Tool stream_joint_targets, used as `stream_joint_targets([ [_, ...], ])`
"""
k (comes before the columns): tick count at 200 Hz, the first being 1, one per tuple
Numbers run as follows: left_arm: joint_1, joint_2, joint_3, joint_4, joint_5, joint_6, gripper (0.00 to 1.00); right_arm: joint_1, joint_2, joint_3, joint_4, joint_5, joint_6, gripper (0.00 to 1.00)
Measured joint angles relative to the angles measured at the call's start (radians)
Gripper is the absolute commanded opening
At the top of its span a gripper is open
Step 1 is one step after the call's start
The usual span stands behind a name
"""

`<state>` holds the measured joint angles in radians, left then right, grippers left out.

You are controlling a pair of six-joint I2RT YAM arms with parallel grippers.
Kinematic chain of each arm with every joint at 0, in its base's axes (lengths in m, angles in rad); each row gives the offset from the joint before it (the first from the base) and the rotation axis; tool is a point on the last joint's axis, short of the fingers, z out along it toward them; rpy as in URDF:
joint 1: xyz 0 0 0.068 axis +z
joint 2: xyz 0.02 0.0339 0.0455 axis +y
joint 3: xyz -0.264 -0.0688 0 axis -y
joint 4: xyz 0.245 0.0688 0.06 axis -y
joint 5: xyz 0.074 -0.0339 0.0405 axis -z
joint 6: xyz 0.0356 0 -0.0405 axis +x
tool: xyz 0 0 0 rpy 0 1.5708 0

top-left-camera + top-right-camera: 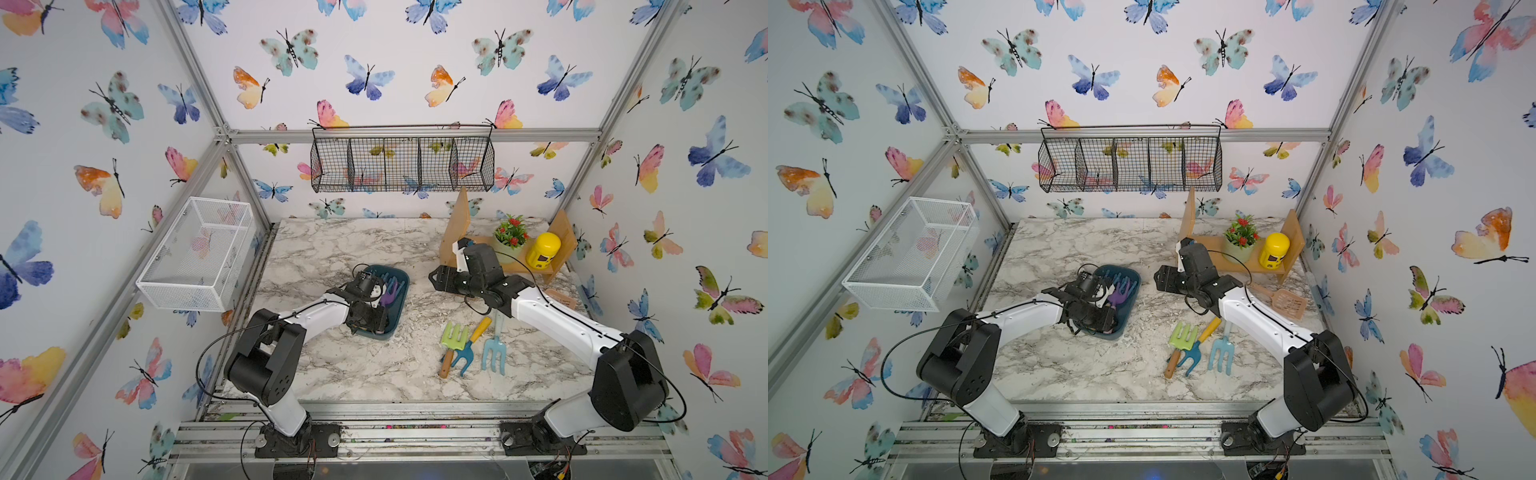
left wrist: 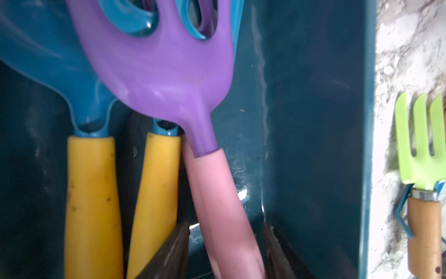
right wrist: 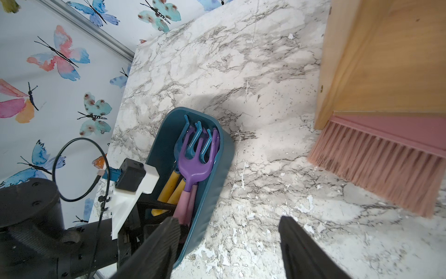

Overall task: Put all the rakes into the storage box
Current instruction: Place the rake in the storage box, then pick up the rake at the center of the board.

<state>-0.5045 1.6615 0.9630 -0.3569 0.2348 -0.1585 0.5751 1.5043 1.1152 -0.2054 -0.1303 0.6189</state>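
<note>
With left gripper (image 2: 225,224) jaws parted, straddling the pink handle of the rake (image 2: 169,72) (gaps showing both sides). Lying inside the storage box (image 2: 313,120), atop two yellow-handled tools (image 2: 91,193). Hovering near the box, right gripper (image 3: 228,219) gaping wide.

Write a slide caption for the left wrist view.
Purple rake lying in the teal storage box, open left gripper straddling its pink handle.

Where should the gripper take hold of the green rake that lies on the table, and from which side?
Probably by the wooden handle, near its free end, from straight above, jaws across it. The green rake lies flat with that end pointing toward the robot; its head is wide and thin, and the blue fork lies right beside its neck.
</note>
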Motion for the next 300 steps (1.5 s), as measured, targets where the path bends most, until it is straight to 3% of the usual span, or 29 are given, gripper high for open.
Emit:
stream_joint_targets([
  [39,-0.002,-0.009,0.031,-0.045,-0.047,-0.002,0.54,0.000,0.002,0.000,-0.001,-0.001,0.000,0.71],
  [109,-0.003,-0.133,0.307,-0.004,-0.180,-0.016,0.56,0.000,0.011,-0.031,-0.122,0.001,-0.016,0.70],
  [183,-0.003,-0.124,0.267,0.055,-0.197,-0.078,0.56,0.000,0.019,-0.217,-0.288,-0.128,-0.078,0.66],
  [238,-0.003,-0.118,0.253,0.063,-0.196,-0.093,0.56,0.000,-0.013,-0.316,-0.258,-0.285,-0.079,0.62],
  [300,-0.003,-0.116,0.245,0.069,-0.196,-0.093,0.56,0.040,0.039,-0.335,-0.250,-0.304,-0.070,0.56],
])
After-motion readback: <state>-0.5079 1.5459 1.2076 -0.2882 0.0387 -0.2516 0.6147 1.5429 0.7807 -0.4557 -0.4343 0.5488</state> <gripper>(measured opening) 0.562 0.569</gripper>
